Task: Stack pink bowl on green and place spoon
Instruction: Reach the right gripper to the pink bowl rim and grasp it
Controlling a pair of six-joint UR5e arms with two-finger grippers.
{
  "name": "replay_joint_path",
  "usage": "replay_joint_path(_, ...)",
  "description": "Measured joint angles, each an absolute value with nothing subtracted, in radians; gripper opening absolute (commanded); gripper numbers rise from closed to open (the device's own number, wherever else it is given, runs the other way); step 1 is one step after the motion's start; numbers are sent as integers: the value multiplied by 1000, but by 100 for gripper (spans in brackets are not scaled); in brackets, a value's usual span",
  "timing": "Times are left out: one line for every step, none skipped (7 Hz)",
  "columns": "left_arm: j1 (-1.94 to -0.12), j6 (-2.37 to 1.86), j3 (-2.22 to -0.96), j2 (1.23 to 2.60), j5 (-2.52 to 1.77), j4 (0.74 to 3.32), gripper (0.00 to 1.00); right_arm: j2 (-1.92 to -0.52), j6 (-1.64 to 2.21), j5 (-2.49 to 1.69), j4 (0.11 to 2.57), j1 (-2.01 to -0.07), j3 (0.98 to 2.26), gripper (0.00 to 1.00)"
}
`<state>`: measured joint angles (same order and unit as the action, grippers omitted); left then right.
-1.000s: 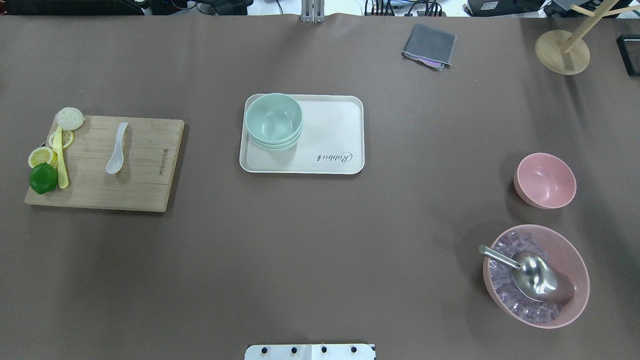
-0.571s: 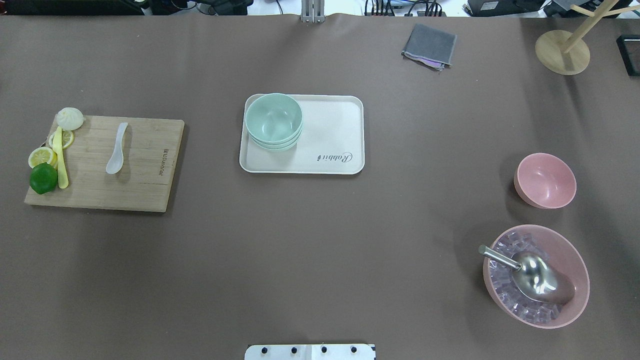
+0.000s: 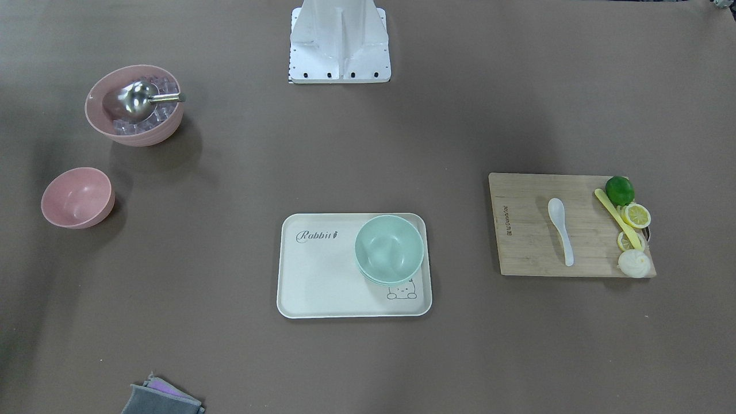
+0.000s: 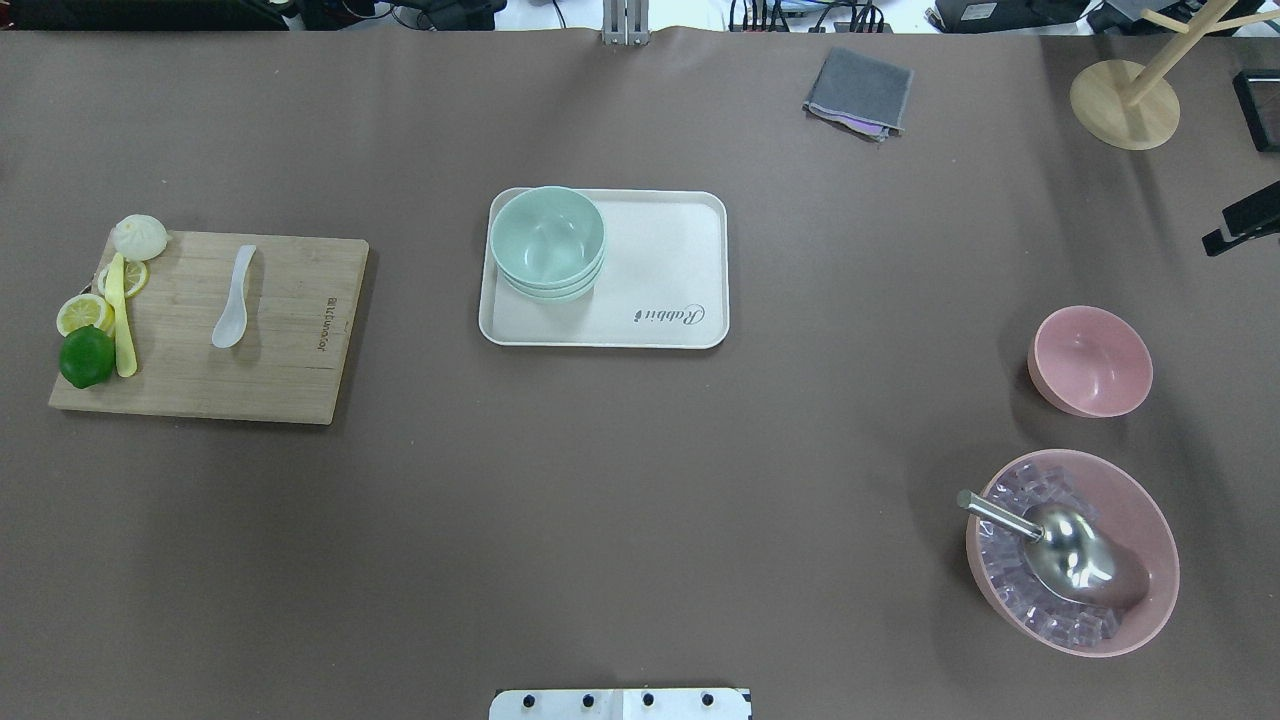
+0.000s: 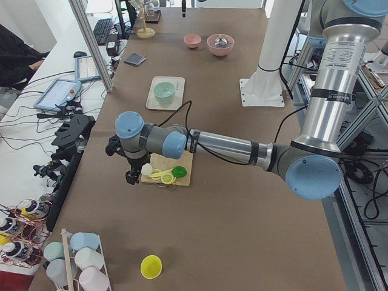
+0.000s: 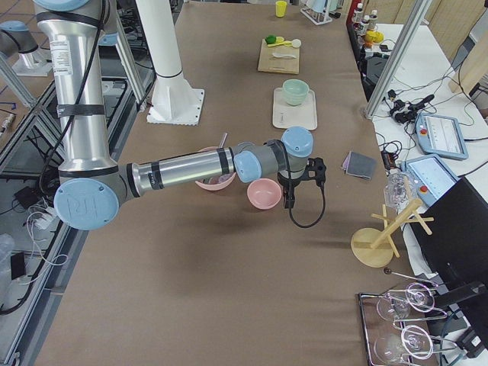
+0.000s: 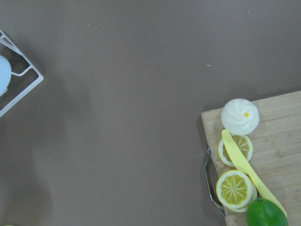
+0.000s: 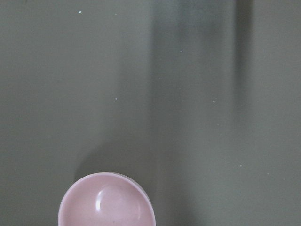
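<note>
The right gripper [image 6: 289, 200] is hovering beside the pink bowl [image 4: 1090, 360], the left gripper [image 5: 130, 176] near the board [image 4: 280, 340]; whether they are open, I cannot tell.

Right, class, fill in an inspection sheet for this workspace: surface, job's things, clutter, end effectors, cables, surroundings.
Surface: brown table cover, nothing spilled in view.
Job's things: pink bowl upright, alone on the cover; green bowls nested on the tray; white spoon on the cutting board.
Clutter: big pink bowl of ice with metal scoop; lime, lemon slices, bun; grey cloth; wooden stand.
End effectors: left end effector by the board's fruit end, right end effector near the pink bowl; open or shut cannot be told.
Cables: black cable looping below the right wrist.
Surroundings: tablet, cup rack.
</note>
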<state>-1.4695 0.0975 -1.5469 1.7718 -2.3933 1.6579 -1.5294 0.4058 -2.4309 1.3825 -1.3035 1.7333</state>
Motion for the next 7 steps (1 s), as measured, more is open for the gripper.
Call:
replay_joint_path(-1458, 101, -1546, 1784, -2390, 1659, 98, -1563, 477, -2428, 1285, -1256, 1727, 100)
replay_joint_path(-1452, 102, -1544, 1792, -2384, 1662, 98, -1593, 528, -2424, 1207, -1219, 1714, 100)
replay_joint_path(-1445, 99, -1544, 1797, -2378, 1665, 98, -1611, 557, -2414, 1135, -1186, 1681, 100)
replay_joint_path(-1437, 95, -1544, 1800, -2378, 1667, 98, -1618, 590, -2399, 1060, -1153, 1636, 100)
replay_joint_path(-1433, 78, -1544, 1801, -2379, 1668, 98, -1620, 625, -2385, 999, -1121, 1597, 99)
replay_joint_path(-1430, 46, -1544, 1804, -2380, 1669, 98, -1618, 649, -2369, 958, -1090, 1572, 75)
replay_joint_path(-1429, 27, -1543, 1807, -2381, 1670, 98, -1617, 661, -2357, 941, -1070, 1562, 31)
